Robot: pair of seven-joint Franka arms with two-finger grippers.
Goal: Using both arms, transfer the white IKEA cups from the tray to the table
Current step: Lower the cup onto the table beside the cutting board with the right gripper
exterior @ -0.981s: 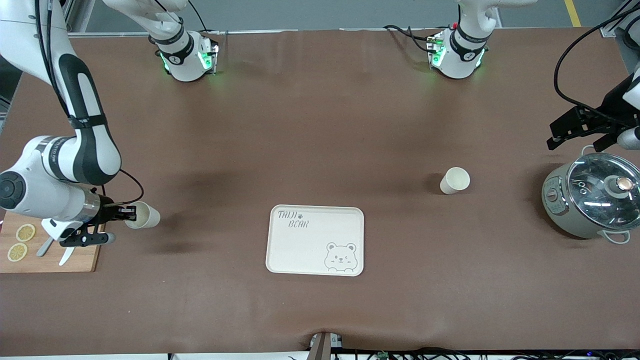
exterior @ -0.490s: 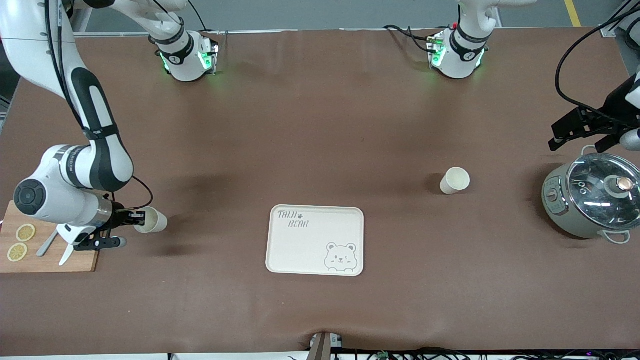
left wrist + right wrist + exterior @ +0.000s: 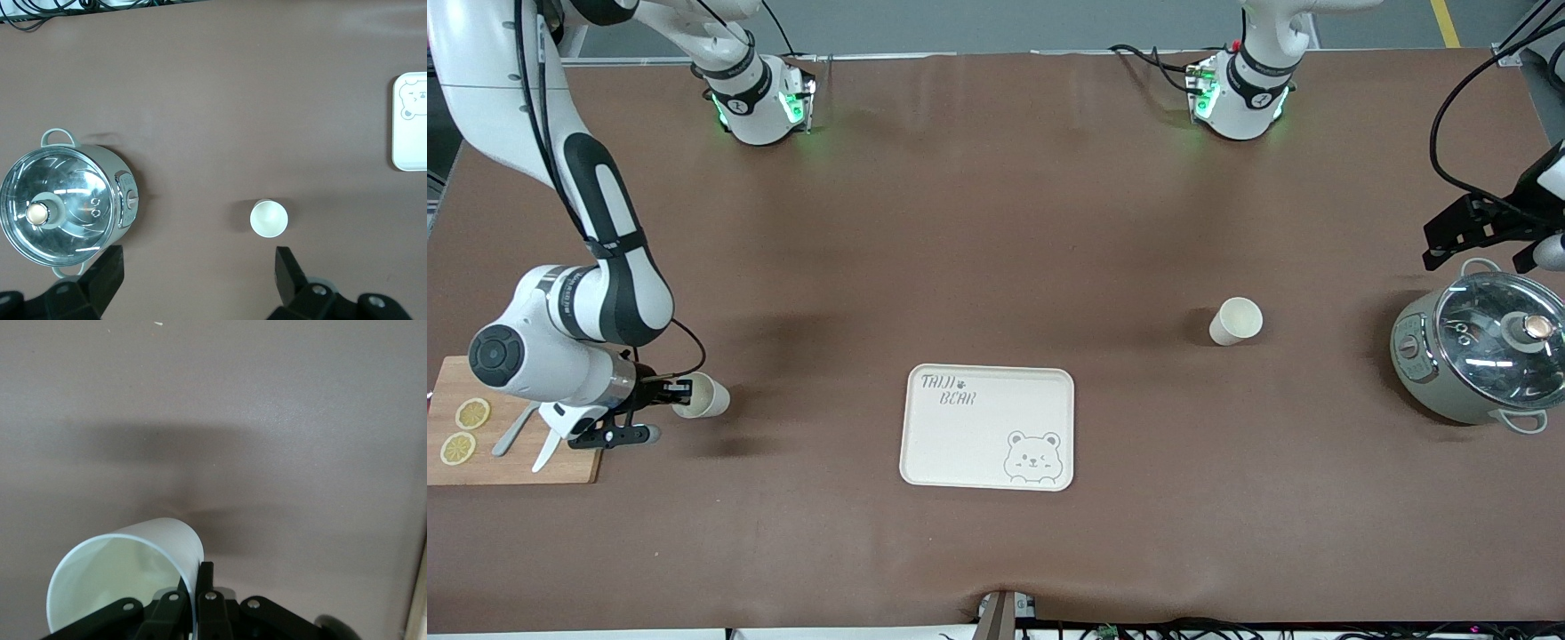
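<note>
My right gripper [image 3: 679, 391] is shut on the rim of one white cup [image 3: 704, 397], holding it upright above the table near the right arm's end; the right wrist view shows the cup wall [image 3: 127, 577] pinched between my fingers [image 3: 205, 587]. The second white cup [image 3: 1235, 321] stands upright on the table toward the left arm's end; it also shows in the left wrist view [image 3: 269, 219]. My left gripper [image 3: 1480, 233] hovers open and empty above the table near the cooker, its fingers [image 3: 287, 270] spread wide.
A cream bear-print tray [image 3: 989, 428] lies mid-table, nearer the front camera. A grey-green glass-lidded cooker [image 3: 1479, 348] stands at the left arm's end. A wooden board [image 3: 480, 436] with lemon slices and cutlery lies under my right arm.
My right gripper has carried its cup a little toward the tray. My left gripper has drifted slightly toward the table's end by the cooker. The standing cup has not moved.
</note>
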